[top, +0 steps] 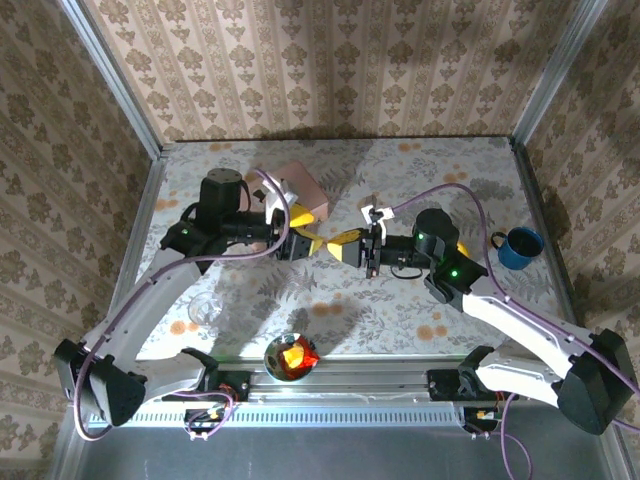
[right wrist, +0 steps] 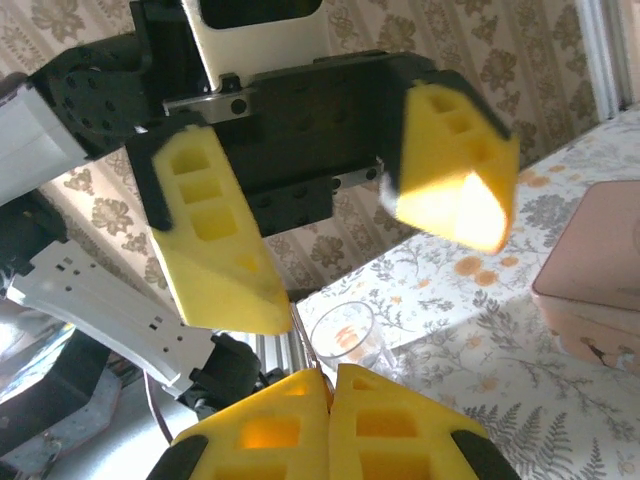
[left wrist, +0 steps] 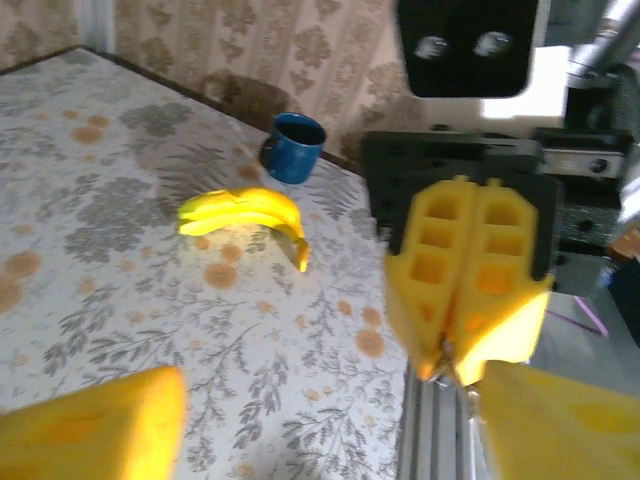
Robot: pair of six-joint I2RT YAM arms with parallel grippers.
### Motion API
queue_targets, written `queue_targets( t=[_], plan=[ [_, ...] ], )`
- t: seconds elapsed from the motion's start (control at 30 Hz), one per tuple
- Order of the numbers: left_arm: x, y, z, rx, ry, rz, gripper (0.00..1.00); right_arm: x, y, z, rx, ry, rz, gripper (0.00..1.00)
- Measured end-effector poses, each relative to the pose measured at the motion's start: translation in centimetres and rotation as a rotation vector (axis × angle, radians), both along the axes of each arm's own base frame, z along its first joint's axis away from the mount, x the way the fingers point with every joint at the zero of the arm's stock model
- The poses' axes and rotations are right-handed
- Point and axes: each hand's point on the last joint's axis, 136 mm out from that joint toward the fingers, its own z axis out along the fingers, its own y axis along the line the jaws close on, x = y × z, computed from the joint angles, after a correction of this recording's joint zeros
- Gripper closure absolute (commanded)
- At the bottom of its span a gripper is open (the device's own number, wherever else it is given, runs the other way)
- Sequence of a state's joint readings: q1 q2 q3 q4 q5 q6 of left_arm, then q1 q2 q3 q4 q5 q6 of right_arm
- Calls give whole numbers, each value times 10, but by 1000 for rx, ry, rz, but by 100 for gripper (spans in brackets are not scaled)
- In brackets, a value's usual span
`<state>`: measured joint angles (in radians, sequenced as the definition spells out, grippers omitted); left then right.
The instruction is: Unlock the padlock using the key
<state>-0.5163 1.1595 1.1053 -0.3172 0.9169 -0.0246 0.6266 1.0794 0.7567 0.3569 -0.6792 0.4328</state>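
The padlock was too small to make out; the left tool (right wrist: 372,275), spread apart, faced the pinched-together right tool (left wrist: 452,360) at three o'clock, likely for a handover

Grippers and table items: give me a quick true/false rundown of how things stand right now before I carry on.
1. The right gripper is shut, its fingers pressed together. True.
2. The left gripper is shut. False: its fingers stand wide apart.
3. The banana lies on the table near the blue mug. True.
4. The right gripper holds the pink box. False: the box sits on the table at the far side, with no fingers on it.
5. The bowl at the near edge is empty. False: something orange-red lies in it.
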Motion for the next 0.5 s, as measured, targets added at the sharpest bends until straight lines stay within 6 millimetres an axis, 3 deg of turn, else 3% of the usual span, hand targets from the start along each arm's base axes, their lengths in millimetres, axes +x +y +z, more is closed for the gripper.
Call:
queue_targets(
  t=[0.1,0.33,0.5],
  plan=[
    [11,8,5,-15,2,94,0,5,-7,-3,-22,23,-61,100],
    [34,32,37,-61,-71,362,0,20,-27,-24,-119,114,-228,100],
    [51,39,27,-41,-48,519,0,32,-36,-28,-190,176,-321,100]
  ],
)
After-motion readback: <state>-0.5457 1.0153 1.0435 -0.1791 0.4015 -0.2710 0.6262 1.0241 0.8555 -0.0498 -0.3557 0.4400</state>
